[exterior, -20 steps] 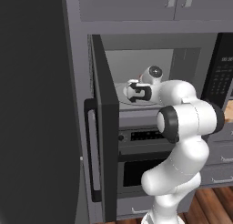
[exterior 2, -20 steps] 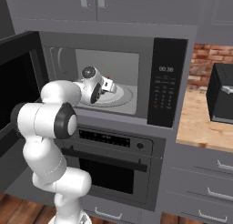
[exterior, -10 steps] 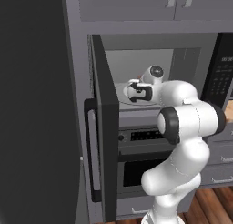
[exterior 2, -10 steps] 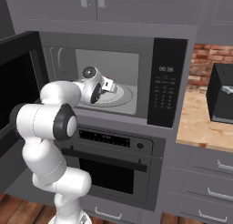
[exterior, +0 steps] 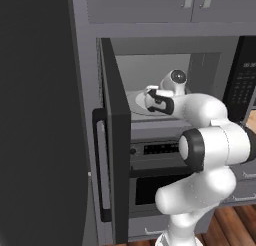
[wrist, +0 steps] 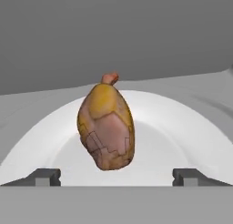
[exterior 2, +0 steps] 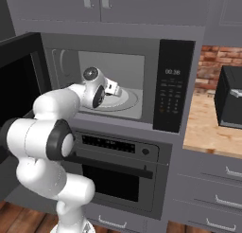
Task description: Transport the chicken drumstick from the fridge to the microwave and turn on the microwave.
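The chicken drumstick (wrist: 107, 127), golden-brown with a reddish end pointing away, lies on the pale round turntable (wrist: 182, 132) inside the microwave (exterior 2: 123, 66). My gripper (wrist: 116, 176) is open, its two dark fingertips (wrist: 43, 175) wide apart on either side of the drumstick and clear of it. From the base views the hand (exterior 2: 115, 90) reaches into the microwave cavity above the turntable (exterior 2: 130, 102). The microwave door (exterior: 112, 140) stands swung open to the left. A black keypad panel (exterior 2: 172, 90) sits right of the cavity. The fridge (exterior: 40, 115) is the tall dark grey slab at far left.
Below the microwave is an oven (exterior 2: 118, 149) with a horizontal handle. To the right, a wooden counter (exterior 2: 208, 128) carries a dark box (exterior 2: 231, 97) before a brick wall. Grey cabinets (exterior 2: 104, 2) hang above, with drawers under the counter.
The fingers have spread apart and no longer hold the drumstick. The arm has hardly moved inside the microwave.
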You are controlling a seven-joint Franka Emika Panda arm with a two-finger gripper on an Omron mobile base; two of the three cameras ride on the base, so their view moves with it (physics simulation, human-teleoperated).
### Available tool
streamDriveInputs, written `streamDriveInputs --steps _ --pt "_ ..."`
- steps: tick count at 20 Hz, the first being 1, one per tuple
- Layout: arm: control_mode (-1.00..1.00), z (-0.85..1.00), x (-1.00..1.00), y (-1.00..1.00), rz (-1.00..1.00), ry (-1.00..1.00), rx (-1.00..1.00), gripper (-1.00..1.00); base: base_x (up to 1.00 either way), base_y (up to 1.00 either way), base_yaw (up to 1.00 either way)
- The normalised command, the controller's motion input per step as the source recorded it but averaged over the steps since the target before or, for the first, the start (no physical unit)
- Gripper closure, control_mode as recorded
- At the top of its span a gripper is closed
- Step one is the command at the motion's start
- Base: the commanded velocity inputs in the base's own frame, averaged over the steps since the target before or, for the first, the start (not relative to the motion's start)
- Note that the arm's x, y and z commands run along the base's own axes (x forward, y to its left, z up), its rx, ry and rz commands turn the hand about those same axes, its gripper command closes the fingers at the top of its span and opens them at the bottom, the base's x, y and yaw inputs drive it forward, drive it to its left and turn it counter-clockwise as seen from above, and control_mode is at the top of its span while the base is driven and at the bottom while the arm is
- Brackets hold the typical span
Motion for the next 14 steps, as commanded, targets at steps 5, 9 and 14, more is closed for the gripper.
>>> streamDriveInputs --steps 5,9,14 --pt "-1.00 0.09 -0.70 -0.01 0.00 -0.05 -0.01 -1.00 0.00 0.00 0.00" --pt "-1.00 0.01 -0.89 0.00 0.00 -0.14 -0.02 -1.00 0.00 0.00 0.00" --pt "-1.00 0.05 -0.97 0.00 0.00 -0.18 -0.01 -1.00 0.00 0.00 0.00"
